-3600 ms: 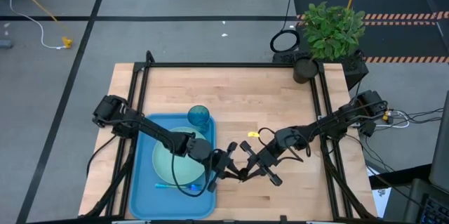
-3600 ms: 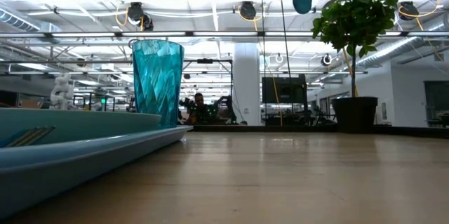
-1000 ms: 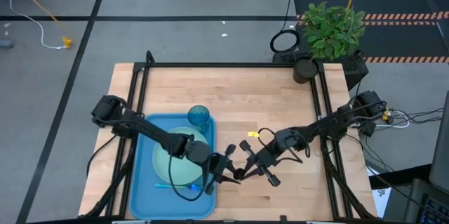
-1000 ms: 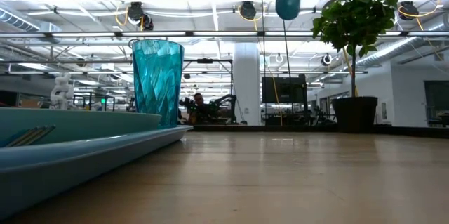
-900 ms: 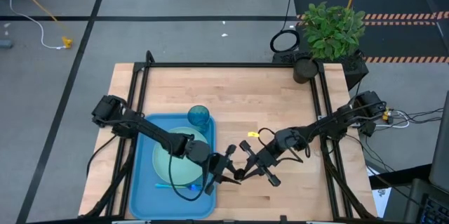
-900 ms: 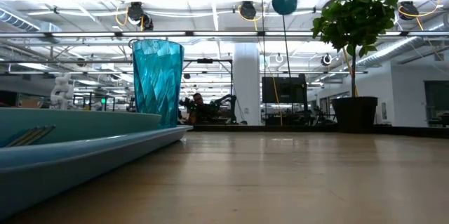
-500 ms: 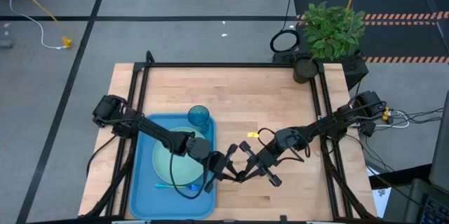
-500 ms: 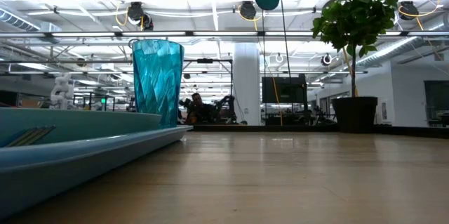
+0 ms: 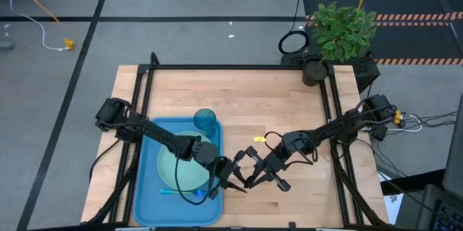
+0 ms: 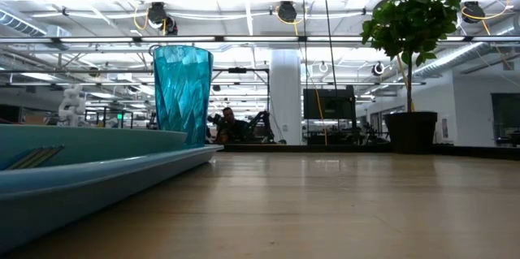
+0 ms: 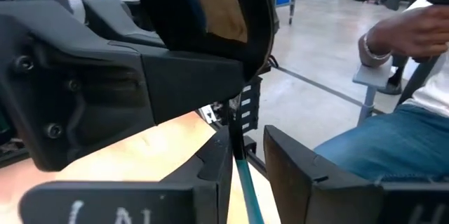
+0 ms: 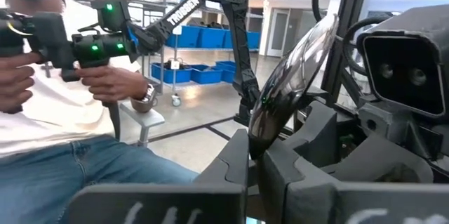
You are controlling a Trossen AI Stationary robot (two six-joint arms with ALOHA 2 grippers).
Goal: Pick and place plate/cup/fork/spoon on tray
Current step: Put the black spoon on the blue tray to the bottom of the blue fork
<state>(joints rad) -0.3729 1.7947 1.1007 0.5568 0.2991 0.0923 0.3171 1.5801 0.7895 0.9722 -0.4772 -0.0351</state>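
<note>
High view: both claws are meeting above the desk (image 9: 289, 101) beside the tray (image 9: 148, 187). The right claw (image 12: 254, 155) is pinching the spoon (image 12: 291, 83); the left claw (image 11: 247, 161), slightly parted, is straddling its handle.

bright, even overhead light across the wooden table (image 9: 275, 108) in the high view; only soft, short shadows under the arms. strong glare from ceiling lamps in the low view, whites blown out along the top; table surface blurred up close, cup (image 10: 183, 92) sharp and glowing where light passes through. curved reflections of the room on the shiny spoon (image 12: 291, 87) bowl in the right wrist view. near black housings dark and soft in the left wrist view, background slightly hazy.
</note>
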